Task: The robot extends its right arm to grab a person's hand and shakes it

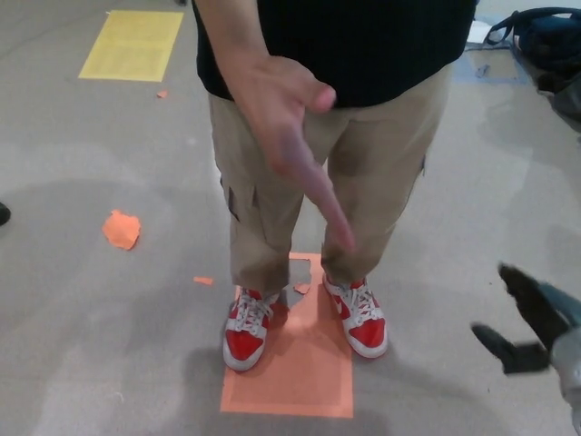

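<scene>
Grey concrete floor is spreading under everything, carrying an orange mat and a yellow mat. On the orange mat a person is standing in red sneakers. The person's hand is hanging free, fingers pointing downward. Well apart, at the lower right edge, the robot's right hand is holding nothing, fingers spread.

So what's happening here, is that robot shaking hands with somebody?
Not at this instant. The robot's right hand sits low at the picture's right edge, fingers apart, holding nothing. The person's hand hangs open in front of their khaki trousers, fingers pointing down, clear of the robot. The person stands in red and white sneakers on an orange floor marker. The two hands aren't touching.
</scene>
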{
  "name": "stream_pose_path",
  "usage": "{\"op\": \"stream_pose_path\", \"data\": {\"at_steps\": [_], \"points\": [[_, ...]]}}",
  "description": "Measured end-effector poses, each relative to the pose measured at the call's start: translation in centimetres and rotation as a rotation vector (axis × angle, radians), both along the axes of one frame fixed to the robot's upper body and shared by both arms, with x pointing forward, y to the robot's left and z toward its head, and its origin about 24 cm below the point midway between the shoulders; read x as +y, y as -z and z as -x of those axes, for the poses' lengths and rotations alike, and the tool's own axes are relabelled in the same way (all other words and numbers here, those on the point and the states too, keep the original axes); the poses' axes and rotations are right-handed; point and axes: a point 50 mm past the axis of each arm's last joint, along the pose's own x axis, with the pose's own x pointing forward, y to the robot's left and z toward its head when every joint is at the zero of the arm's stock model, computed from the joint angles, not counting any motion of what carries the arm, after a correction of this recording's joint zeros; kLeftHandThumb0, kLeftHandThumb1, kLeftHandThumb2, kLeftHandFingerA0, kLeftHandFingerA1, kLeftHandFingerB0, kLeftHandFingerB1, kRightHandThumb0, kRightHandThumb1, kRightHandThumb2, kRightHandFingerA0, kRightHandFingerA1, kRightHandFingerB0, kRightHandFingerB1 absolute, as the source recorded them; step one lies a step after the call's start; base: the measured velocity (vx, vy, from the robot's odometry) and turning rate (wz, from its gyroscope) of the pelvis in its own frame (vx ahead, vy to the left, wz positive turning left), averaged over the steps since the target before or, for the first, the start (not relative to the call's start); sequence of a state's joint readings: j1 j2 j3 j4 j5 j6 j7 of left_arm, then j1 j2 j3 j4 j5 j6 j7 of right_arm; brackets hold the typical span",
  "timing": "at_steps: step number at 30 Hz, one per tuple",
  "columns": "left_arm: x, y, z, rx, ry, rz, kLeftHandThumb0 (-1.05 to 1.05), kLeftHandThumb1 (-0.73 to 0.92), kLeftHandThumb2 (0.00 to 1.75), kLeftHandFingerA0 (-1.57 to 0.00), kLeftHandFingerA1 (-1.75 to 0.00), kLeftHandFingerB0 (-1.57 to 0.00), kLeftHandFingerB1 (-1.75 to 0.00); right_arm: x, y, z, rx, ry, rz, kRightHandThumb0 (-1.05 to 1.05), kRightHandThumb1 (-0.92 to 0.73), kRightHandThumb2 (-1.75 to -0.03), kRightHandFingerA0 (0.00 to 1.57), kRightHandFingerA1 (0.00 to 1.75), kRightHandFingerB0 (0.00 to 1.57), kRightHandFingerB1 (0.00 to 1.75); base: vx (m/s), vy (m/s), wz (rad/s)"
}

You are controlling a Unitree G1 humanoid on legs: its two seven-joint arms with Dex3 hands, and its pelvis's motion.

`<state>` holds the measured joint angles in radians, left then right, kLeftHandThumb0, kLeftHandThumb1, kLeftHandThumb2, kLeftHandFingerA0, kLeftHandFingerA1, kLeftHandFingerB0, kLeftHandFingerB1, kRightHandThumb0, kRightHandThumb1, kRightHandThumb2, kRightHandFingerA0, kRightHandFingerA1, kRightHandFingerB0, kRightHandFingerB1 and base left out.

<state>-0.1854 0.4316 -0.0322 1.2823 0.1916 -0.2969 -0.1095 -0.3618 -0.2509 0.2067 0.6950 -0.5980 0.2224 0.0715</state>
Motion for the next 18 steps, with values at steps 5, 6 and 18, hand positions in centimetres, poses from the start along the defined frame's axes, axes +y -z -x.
{"op": "stream_pose_path", "data": {"at_steps": [5,6,18], "points": [[-0.1,-0.1,-0.3,-0.007,0.006,-0.001,-0.56,0.86,0.66,-0.36,-0.34,-0.26,-0.31,-2.2,3.4,2.3,0.163,0.093,0.011,-0.92,-0.73,-1.0,0.0,0.07,0.0,0.0,0.0,0.0,0.0],[-0.1,-0.1,-0.4,-0.008,0.007,-0.001,-0.56,0.85,0.65,-0.37,-0.35,-0.28,-0.32,-2.6,3.9,2.8,0.192,0.112,0.013,-0.93,-0.75,-1.01,0.0,0.06,0.0,0.0,0.0,0.0,0.0],[-0.2,-0.1,-0.5,-0.003,0.017,-0.007,-0.56,0.86,0.66,-0.35,-0.34,-0.26,-0.31,-6.8,8.5,10.3,0.503,0.326,-0.015,-0.88,-0.79,-1.09,0.0,0.11,0.0,0.1,0.0,0.0,0.0]]}}
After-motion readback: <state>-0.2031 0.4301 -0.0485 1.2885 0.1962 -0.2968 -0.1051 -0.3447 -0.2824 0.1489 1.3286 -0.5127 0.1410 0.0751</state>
